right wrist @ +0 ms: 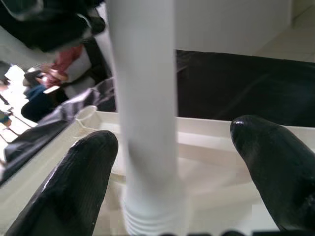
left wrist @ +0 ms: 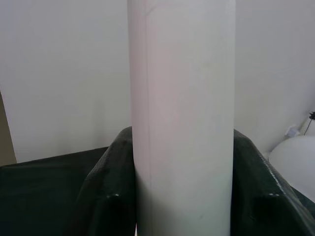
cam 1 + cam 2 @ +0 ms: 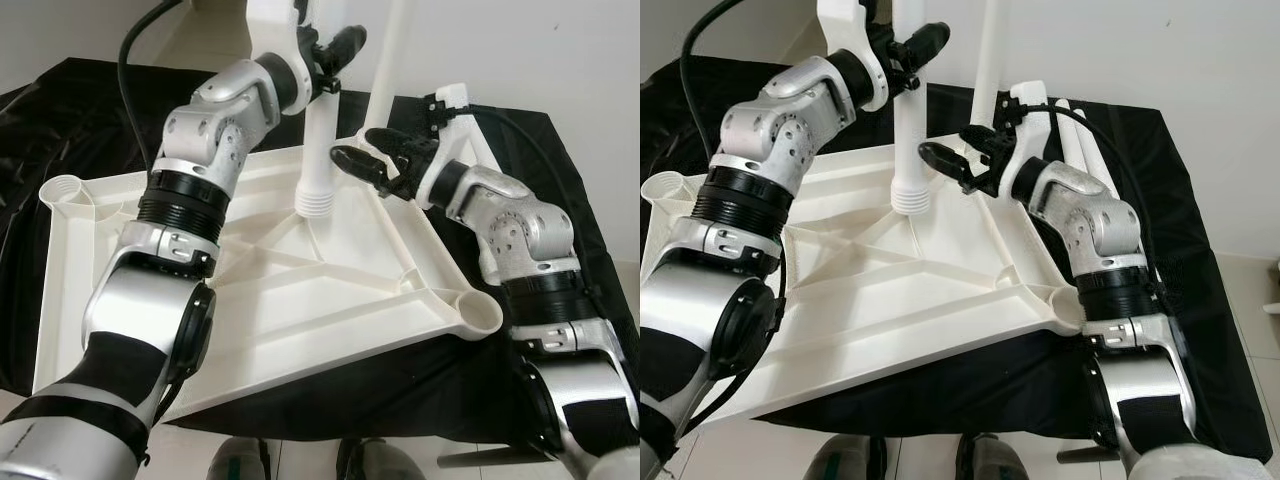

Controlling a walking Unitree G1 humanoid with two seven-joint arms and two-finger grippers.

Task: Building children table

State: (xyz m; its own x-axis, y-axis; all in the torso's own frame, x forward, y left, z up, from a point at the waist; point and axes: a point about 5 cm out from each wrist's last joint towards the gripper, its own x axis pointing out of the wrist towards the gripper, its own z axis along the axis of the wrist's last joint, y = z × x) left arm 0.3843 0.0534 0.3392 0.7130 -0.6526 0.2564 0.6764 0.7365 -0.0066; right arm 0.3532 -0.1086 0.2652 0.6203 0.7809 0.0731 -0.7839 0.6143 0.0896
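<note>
A white plastic table top point(image 3: 330, 300) lies upside down on a black cloth, ribs facing up. My left gripper point(image 3: 335, 50) is shut on a white table leg point(image 3: 320, 150) and holds it upright. The leg's threaded end point(image 3: 313, 202) hangs above the ribs near the top's far edge. In the left wrist view the leg point(image 2: 182, 118) sits between the black fingers point(image 2: 106, 196). My right gripper point(image 3: 372, 155) is open beside the leg's lower part. In the right wrist view its fingers flank the leg point(image 1: 145, 113) without touching it.
A second white leg point(image 3: 392, 60) stands upright at the far corner. More leg tubes point(image 3: 1080, 140) lie on the black cloth point(image 3: 560, 180) to the right. Round sockets sit at the left corner point(image 3: 65, 190) and near right corner point(image 3: 478, 312). My feet are on the floor just below the cloth's front edge.
</note>
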